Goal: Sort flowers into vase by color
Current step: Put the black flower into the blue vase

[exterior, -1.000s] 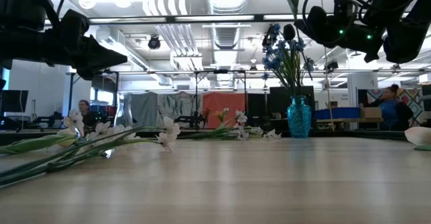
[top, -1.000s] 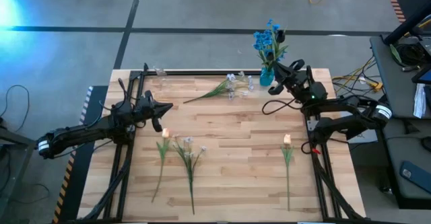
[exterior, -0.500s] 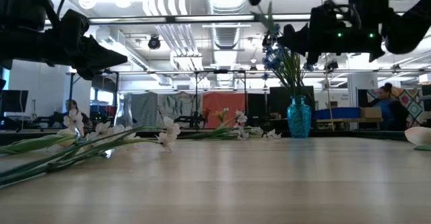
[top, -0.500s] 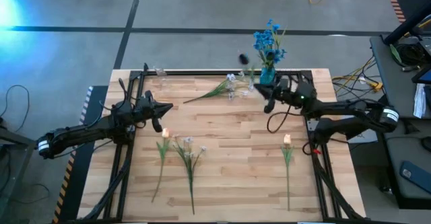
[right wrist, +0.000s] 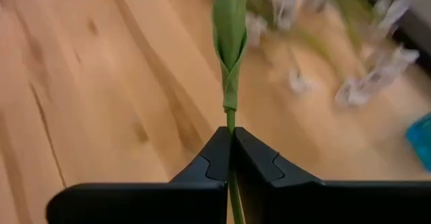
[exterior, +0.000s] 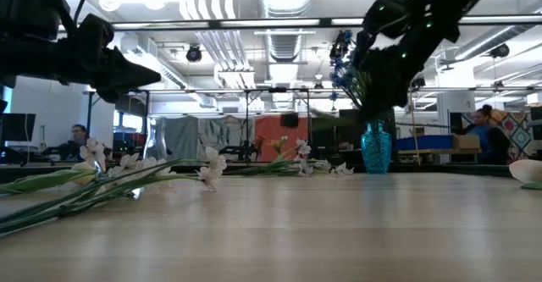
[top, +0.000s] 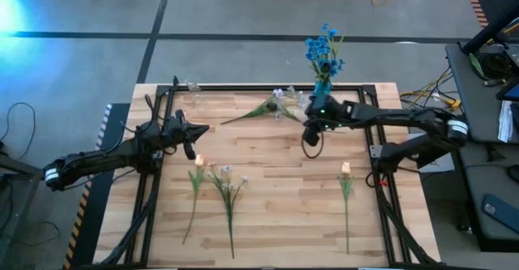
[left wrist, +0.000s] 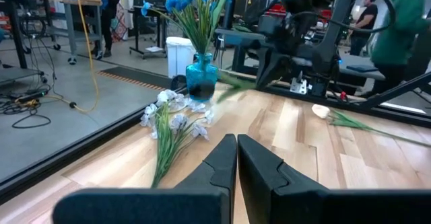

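A teal vase point(top: 322, 92) point(exterior: 376, 146) with blue blossoms point(top: 323, 47) stands at the table's far edge. White-lilac stems point(top: 272, 104) point(left wrist: 172, 120) lie beside it on the wood. A peach bud stem point(top: 197, 181), a white-lilac stem point(top: 228, 189) and another peach bud stem point(top: 346, 193) lie nearer. My right gripper point(top: 312, 117) point(right wrist: 231, 140) hangs just near of the vase, shut on a green stem. Its dark blossom shows left of the gripper. My left gripper point(top: 203, 129) point(left wrist: 236, 150) waits shut over the table's left side. My right gripper pinches a thin green stem point(right wrist: 230, 120) between its two fingers, just below a folded leaf point(right wrist: 230, 29). The stem runs on ahead, in line with the fingers. It is lifted clear above the wood, the fingers slanting down toward the table.
The black frame rails point(top: 268, 86) run along the table's far and side edges. Bare wood point(top: 268, 148) lies in the middle between the flower groups. People and benches show in the room beyond point(exterior: 487, 134).
My right gripper has swung away from the vase's right side, toward the table's left and near edge, and dropped lower. It has tipped from level to pointing down. The stem in its fingers swung along with it.
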Available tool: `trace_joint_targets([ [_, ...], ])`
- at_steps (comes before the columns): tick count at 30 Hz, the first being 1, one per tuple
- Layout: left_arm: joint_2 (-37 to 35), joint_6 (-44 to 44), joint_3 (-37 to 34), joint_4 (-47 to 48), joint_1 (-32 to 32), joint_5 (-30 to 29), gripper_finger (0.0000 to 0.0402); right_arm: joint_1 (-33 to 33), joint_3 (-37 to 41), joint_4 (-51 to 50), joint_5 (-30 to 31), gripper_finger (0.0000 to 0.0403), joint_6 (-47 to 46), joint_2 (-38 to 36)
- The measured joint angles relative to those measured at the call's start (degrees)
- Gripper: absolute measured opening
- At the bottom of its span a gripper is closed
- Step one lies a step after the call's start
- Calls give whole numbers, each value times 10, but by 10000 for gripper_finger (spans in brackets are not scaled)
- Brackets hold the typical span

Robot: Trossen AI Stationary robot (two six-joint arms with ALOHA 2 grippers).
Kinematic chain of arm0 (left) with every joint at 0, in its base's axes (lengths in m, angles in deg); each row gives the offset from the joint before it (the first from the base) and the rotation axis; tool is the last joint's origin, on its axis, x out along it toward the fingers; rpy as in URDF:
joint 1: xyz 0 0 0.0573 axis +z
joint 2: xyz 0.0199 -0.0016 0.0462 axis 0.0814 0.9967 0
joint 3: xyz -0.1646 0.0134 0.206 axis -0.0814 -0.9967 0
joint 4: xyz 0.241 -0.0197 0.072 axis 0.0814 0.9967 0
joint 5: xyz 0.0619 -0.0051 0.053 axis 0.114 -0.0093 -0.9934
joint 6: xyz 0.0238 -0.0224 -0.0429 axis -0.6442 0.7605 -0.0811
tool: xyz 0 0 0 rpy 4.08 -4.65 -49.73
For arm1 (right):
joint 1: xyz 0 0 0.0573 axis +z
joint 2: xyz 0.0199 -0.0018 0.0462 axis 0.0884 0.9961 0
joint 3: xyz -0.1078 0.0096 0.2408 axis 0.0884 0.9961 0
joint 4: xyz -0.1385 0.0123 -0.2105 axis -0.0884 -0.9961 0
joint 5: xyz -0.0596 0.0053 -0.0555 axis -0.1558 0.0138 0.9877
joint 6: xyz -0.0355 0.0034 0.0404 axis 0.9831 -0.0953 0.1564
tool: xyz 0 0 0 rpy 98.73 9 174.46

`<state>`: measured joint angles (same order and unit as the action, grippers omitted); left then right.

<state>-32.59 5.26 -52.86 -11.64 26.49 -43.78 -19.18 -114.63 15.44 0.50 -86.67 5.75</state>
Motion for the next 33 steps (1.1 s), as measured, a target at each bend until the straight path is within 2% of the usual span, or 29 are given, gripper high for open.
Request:
trace_joint_targets([
  [7,6,1,0,0,0,0,0,1,-19,-33,-21,9,-15,98],
  [14,7,1,0,0,0,6,0,25,-28,-71,-30,18,-16,152],
  [17,8,1,0,0,0,6,0,37,-52,-114,-22,47,-16,158],
  [21,8,7,0,0,0,7,0,50,-104,-162,15,107,-16,159],
  [26,9,9,0,0,0,11,0,55,-180,-182,10,173,-3,190],
  [33,15,10,0,0,0,13,0,55,-274,-238,12,200,10,304],
])
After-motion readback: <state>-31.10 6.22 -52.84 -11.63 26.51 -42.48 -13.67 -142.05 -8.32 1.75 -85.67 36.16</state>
